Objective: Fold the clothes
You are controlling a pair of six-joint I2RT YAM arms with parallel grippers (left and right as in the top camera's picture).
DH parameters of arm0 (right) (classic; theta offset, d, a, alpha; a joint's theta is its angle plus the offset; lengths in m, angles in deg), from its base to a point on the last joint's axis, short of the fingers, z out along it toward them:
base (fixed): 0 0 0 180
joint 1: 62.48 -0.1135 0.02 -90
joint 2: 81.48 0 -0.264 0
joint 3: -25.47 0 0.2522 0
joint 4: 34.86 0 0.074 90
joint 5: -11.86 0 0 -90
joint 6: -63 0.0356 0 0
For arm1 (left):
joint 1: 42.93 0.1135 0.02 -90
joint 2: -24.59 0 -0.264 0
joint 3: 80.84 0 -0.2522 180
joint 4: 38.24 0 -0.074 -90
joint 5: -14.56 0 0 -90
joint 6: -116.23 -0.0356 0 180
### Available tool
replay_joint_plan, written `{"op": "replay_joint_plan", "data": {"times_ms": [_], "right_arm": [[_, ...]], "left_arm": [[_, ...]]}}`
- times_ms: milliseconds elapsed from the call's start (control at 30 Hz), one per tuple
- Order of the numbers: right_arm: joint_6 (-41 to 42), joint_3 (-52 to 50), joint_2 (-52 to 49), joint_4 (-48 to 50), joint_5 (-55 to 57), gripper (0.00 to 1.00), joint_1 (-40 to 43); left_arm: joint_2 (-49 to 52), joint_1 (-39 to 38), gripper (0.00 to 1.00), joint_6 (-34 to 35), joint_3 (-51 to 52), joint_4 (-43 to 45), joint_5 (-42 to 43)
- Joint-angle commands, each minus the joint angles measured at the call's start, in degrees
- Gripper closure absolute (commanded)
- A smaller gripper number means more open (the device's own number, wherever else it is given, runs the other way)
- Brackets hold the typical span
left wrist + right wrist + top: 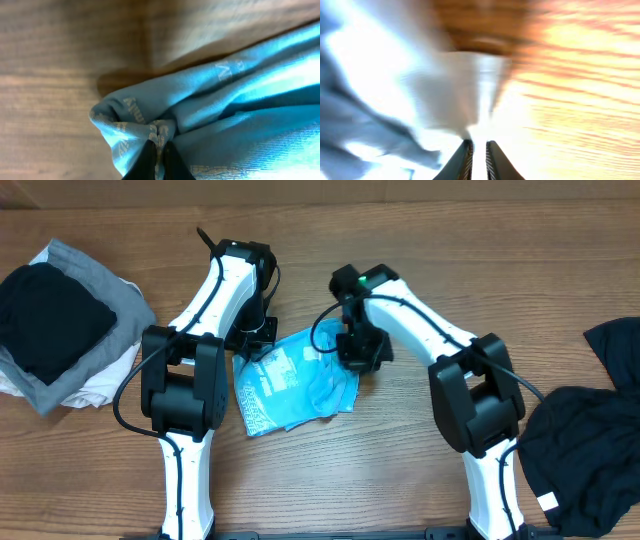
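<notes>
The light blue T-shirt (295, 385) with white lettering lies crumpled at the table's middle. My left gripper (255, 340) is at its upper left edge. In the left wrist view the left gripper (159, 150) is shut on a bunched fold of the blue shirt (225, 100), with cloth pinched between the dark fingers (146, 160). My right gripper (360, 352) sits at the shirt's upper right corner. In the glare-washed right wrist view the right gripper (479, 150) has its jaws nearly together, and pale cloth (455, 95) gathers to a point at them. A black garment (590, 450) lies at the far right.
At the far left a pile (95, 345) of grey and white cloth carries another folded black garment (45, 325). Bare wooden table (340, 480) runs along the front between the two arm bases.
</notes>
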Motion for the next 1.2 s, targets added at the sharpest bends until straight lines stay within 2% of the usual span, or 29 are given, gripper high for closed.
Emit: {"op": "replay_joint_plan", "data": {"times_ms": [0,100,167,267,367,467,667,833,933,1000,1033,1100,1167], "right_arm": [[-1.88,2.32,-0.07,-1.55,1.18,0.85,2.54],[-4.63,6.38,3.26,-6.6,-1.46,0.78,3.89],[-11.91,6.84,6.95,-8.7,-8.13,0.73,2.21],[-15.47,6.78,8.74,-9.64,-7.89,0.69,-3.56],[-14.67,4.09,8.74,-6.21,-7.96,0.68,-9.2],[-11.28,0.39,8.74,-0.96,-7.72,0.69,-14.08],[-5.18,-4.28,8.74,3.76,-1.11,0.65,-15.15],[-5.22,-5.81,8.74,6.47,1.75,0.63,-15.15],[-4.74,-7.63,8.74,7.67,1.66,0.67,-15.26],[-4.35,-8.81,8.72,8.0,1.51,0.8,-15.23],[-4.35,-9.25,8.72,7.89,1.55,0.94,-15.23],[-4.13,-9.25,8.76,7.58,1.92,0.96,-15.06],[-3.89,-8.72,9.05,7.65,2.45,0.96,-13.84]], "left_arm": [[0.9,-0.26,0.96,2.19,-0.15,-2.82,-0.96],[0.9,-0.35,0.95,2.95,-0.15,-6.45,-0.98],[0.9,-0.35,0.92,2.93,-0.15,-6.27,-1.38],[0.9,-0.26,0.73,2.93,-0.15,-3.78,-1.42],[0.94,-0.26,0.68,2.93,-0.15,-2.14,-1.42],[0.94,-0.26,0.67,2.91,-0.15,-1.57,-1.66],[0.94,-0.26,0.66,2.91,-0.15,-1.2,-2.84],[0.94,-0.26,0.66,2.91,-0.15,-1.07,-2.84],[0.94,-0.26,0.66,2.91,-0.15,-1.05,-2.82],[0.94,-0.26,0.66,2.91,-0.15,-1.05,-2.84],[0.94,-0.26,0.66,2.91,-0.15,-1.03,-2.82],[0.94,-0.26,0.67,2.91,-0.15,-1.01,-2.82],[0.94,-0.26,0.72,2.91,-0.15,-1.03,-2.82]]}}
